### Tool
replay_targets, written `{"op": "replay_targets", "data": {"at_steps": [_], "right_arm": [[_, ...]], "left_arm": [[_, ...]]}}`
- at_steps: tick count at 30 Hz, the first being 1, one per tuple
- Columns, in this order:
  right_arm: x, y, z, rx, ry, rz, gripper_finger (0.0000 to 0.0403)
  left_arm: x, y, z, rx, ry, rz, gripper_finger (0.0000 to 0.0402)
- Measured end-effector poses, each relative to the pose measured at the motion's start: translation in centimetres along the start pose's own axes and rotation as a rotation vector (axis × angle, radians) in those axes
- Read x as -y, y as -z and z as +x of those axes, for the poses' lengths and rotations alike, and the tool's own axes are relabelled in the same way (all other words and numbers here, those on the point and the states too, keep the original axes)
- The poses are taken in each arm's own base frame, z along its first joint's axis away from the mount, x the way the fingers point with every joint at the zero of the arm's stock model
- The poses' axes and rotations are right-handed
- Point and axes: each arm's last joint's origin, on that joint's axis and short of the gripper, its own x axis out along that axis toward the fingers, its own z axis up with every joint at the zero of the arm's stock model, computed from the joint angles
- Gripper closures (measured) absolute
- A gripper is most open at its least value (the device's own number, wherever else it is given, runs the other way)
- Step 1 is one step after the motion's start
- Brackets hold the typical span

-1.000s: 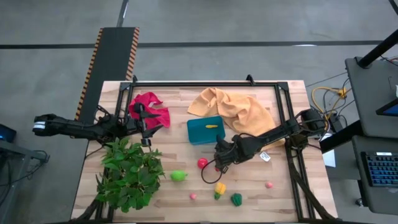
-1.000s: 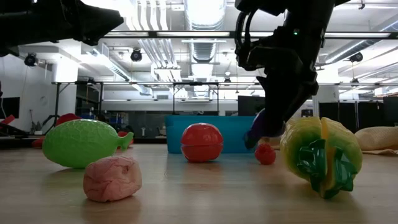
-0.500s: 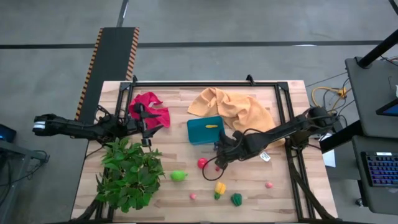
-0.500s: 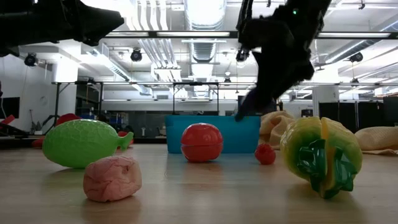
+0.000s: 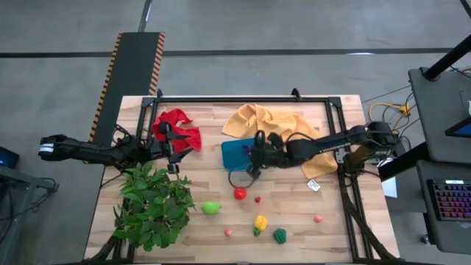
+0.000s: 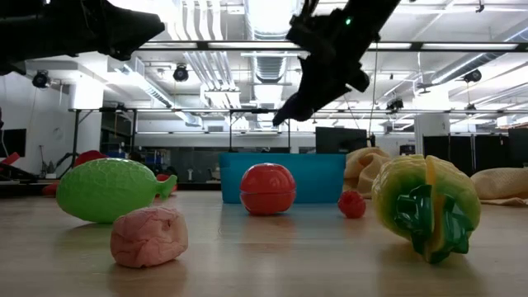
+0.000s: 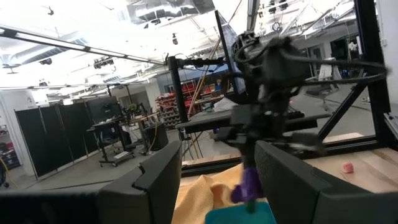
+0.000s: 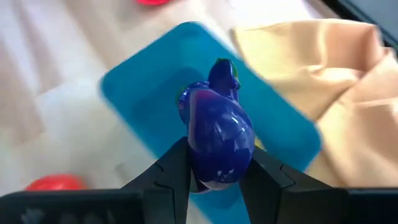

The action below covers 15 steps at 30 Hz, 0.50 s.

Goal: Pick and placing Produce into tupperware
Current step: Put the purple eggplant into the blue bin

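My right gripper point(image 5: 254, 156) hovers over the teal tupperware point(image 5: 234, 152), shut on a purple toy eggplant point(image 8: 214, 134) with a green cap point(image 8: 222, 70). The left wrist view shows the eggplant point(image 7: 247, 183) hanging just above the tupperware point(image 7: 239, 215). The other produce lies on the table nearer the near edge: a red tomato point(image 5: 240, 193), a small red piece point(image 5: 257, 199), a light green one point(image 5: 211, 208), a yellow pepper point(image 5: 260, 222), a dark green piece point(image 5: 280, 235) and two pink bits point(image 5: 228, 232) point(image 5: 318, 218). My left gripper point(image 5: 176, 145) waits open beside the red cloth point(image 5: 176, 124). My right gripper pinches the eggplant's thick rounded end point(image 8: 214, 165) between its two fingers point(image 8: 177, 169). The fingers come slanting down from the table's right side. The eggplant is lifted clear above the tupperware's floor point(image 8: 137, 87), with its green cap pointing away from the fingers.
A big leafy plant point(image 5: 151, 206) fills the near left corner. A mustard-yellow cloth point(image 5: 283, 129) lies bunched against the tupperware's far right side. A black frame point(image 5: 243, 99) runs along the far edge and sides. Bare wood lies between the tupperware and the plant.
My right gripper has risen from beside the red tomato and moved toward the far edge and to the left, until it stands over the tupperware. It has stayed shut on the purple eggplant, which is carried up with it. The rest of the produce has kept still.
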Motion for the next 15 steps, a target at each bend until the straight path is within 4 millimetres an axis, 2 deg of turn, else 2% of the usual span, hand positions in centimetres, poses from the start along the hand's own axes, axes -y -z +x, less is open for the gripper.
{"op": "replay_targets", "data": {"at_steps": [8, 15], "right_arm": [[2.6, -1.0, 1.6, -0.035, 0.034, 0.01, 0.0296], [3.2, -0.3, 3.2, -0.094, 0.038, 0.001, 0.0296]], "left_arm": [[0.0, 0.1, 0.0, -0.002, 0.001, 0.001, 0.0212], [0.0, 0.1, 0.0, -0.003, 0.001, 0.001, 0.0212]]}}
